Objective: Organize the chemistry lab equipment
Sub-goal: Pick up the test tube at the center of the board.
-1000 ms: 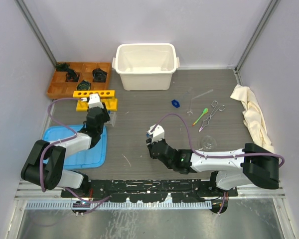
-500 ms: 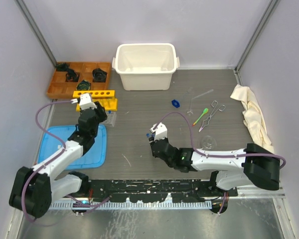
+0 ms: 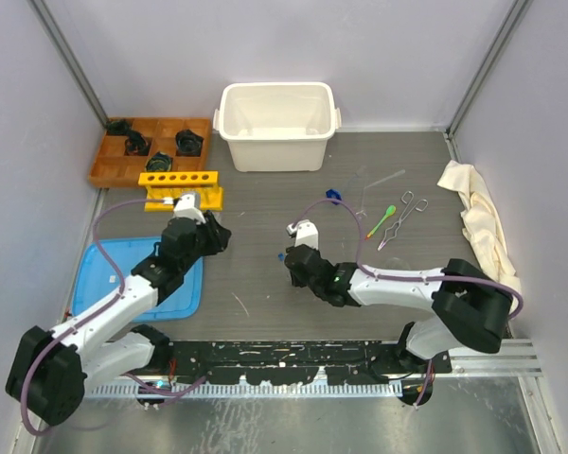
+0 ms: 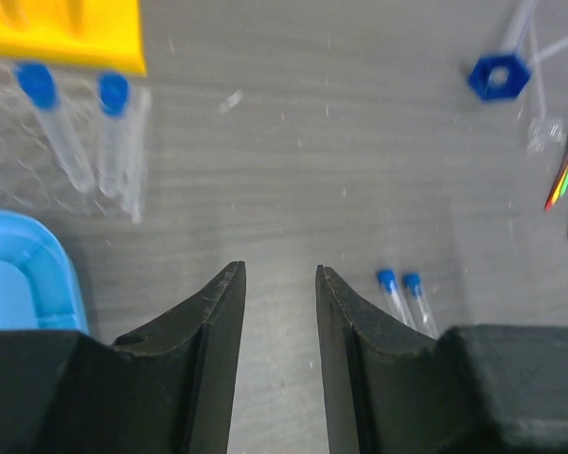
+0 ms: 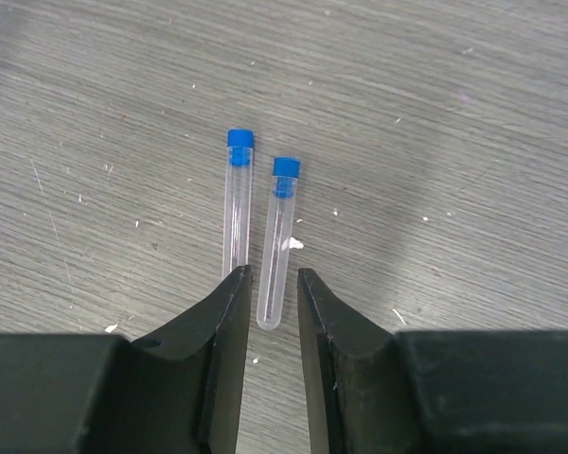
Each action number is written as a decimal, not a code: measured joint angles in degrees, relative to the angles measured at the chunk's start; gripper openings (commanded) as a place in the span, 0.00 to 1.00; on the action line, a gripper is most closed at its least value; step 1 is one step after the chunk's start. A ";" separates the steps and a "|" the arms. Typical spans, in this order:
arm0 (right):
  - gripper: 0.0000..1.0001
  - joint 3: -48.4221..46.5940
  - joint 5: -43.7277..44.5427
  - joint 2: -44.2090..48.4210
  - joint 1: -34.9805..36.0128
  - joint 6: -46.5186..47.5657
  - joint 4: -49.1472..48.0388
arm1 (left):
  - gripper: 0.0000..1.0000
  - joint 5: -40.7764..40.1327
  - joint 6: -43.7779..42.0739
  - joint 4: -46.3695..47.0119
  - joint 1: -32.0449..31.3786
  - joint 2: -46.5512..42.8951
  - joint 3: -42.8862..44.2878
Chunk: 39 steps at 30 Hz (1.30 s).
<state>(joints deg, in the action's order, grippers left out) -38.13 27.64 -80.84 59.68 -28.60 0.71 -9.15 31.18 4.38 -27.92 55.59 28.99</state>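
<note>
Moved: left gripper (image 4: 276, 272) swung away from the yellow rack toward mid-table.
Left gripper: spread, empty.
Right gripper (image 5: 267, 274): spread, straddling a capped tube's (image 5: 276, 246) end.
Room: bare table (image 5: 435, 142) ahead.
Hidden: second tube's (image 5: 237, 208) end, behind a finger.

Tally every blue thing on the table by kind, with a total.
Blue-capped tubes: 4 (two beside the yellow rack, two mid-table)
Hexagonal piece: 1
Tray: 1
Total: 6
</note>
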 measured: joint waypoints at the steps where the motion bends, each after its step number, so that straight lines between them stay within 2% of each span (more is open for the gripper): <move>1: 0.32 -0.39 -0.44 -0.79 -0.17 -0.04 0.15 | 0.37 0.76 0.15 -0.68 -0.59 1.16 0.02; 7: 0.32 -1.86 -2.97 -4.94 -1.18 -0.70 1.16 | 0.37 5.53 0.98 -5.70 -2.25 7.85 0.74; 15: 0.31 -2.67 -4.59 -8.68 -2.19 -1.68 1.57 | 0.37 8.02 0.98 -6.36 -3.65 8.92 2.43; 17: 0.28 -3.41 -4.79 -9.68 -2.34 -1.70 1.64 | 0.37 8.31 0.96 -6.34 -4.00 8.92 2.75; 22: 0.13 -4.68 -5.09 -10.88 -2.43 -1.77 1.60 | 0.37 8.70 0.96 -6.40 -4.52 8.96 2.80; 28: 0.07 -4.72 -4.72 -10.86 -2.43 -1.88 1.60 | 0.39 9.70 1.20 -6.82 -4.87 9.99 3.10; 33: 0.06 -3.06 -3.19 -8.00 -2.19 -1.92 1.05 | 0.40 11.52 2.45 -7.32 -5.49 10.71 4.66; 39: 0.06 3.63 -1.27 3.58 1.33 -0.46 -4.46 | 0.40 14.45 4.70 -6.67 -6.23 10.82 5.64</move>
<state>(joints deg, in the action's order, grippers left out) -34.50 26.37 -77.25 61.01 -29.06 -3.75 5.30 35.88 -2.28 -34.15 66.41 34.63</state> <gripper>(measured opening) 0.217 0.398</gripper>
